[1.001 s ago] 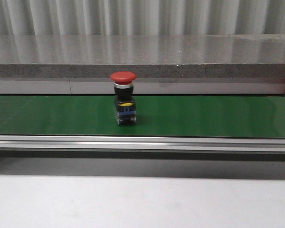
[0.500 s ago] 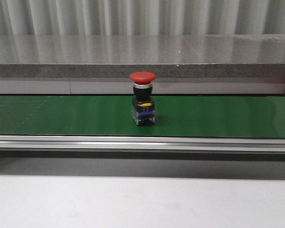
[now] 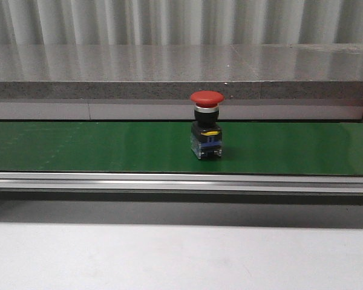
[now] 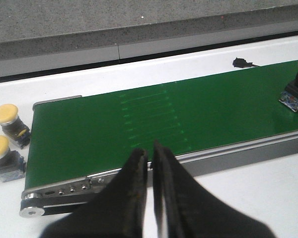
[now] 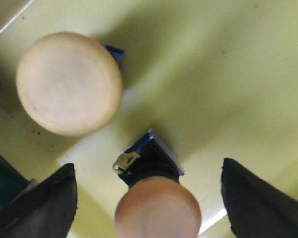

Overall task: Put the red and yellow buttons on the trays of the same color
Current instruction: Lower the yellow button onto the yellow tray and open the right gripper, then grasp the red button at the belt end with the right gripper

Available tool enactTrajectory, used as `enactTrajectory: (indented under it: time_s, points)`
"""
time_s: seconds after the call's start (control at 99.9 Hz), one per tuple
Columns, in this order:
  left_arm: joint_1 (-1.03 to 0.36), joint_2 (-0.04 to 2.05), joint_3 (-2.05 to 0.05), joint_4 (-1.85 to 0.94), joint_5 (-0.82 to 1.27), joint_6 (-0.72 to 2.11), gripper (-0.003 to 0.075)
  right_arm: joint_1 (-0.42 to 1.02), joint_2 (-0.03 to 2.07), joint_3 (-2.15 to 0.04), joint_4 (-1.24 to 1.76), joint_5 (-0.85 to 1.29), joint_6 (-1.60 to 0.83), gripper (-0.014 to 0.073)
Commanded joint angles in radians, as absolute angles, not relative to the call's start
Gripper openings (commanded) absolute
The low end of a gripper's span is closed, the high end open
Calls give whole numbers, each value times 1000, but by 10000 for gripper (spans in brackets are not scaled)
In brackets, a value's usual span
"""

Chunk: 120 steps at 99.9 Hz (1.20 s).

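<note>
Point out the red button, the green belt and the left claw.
red button (image 3: 207, 98), front view, on its red cap.
green belt (image 3: 78, 148), front view, on bare belt surface.
left claw (image 4: 150, 156), left wrist view, between its fingertips.

one button (image 3: 206, 125) stands upright on the belt (image 3: 78, 148), right of centre; ledge (image 3: 109, 72) behind the belt

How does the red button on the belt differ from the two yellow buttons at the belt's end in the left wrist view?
The red button has a red cap; the two yellow buttons have yellow caps. The red button stands on the green belt; the yellow buttons rest off it, on the white surface beyond its end. The red one is alone; the yellow ones sit as a pair. All share the mushroom cap on a dark body.
</note>
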<state>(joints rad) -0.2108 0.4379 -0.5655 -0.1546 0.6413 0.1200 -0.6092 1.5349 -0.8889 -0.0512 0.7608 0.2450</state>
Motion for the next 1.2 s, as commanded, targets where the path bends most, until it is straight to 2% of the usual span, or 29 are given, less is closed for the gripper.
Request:
enactTrajectory:
  time_s: [0.0,0.3,0.58,0.961,1.191]
  points:
    - [-220,442,-590,-170,577,123,-6,-615,1466,-913,-56,720,243,624]
    - [-220,442,-590,-170,577,123,-6,-565,1280,-913,-56,726,241,624]
    - [-220,442,-590,-170,577,123,-6,-314,1136,-937,-56,800,212,624]
    - [-220,442,-590,-170,577,123,-6,67,1233,-1110,-16,1014,128,624]
    - [-220,442,-590,-170,577,123,-6,164,1386,-1210,161,1081,-84,624]
